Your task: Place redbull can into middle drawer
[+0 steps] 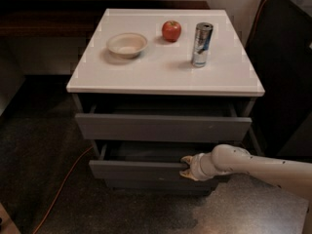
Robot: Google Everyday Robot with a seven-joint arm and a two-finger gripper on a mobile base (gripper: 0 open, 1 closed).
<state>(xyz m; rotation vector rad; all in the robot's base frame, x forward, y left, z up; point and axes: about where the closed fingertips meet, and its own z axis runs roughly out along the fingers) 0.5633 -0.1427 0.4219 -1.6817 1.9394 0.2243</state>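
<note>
The redbull can (201,45) stands upright on the white cabinet top (146,72), at the right, just in front of a red apple (171,30). The middle drawer (136,170) is pulled partly out below the top drawer (161,126), which also stands slightly out. Its dark inside shows as a narrow strip. My gripper (187,167) is at the right part of the middle drawer's front, shut over its top edge, with the white arm (253,167) reaching in from the right. The can is far above the gripper and apart from it.
A shallow white bowl (126,44) sits on the left of the cabinet top. The bottom drawer (156,185) is shut below. An orange cable (63,185) runs across the dark floor on the left. A dark cabinet (287,72) stands close on the right.
</note>
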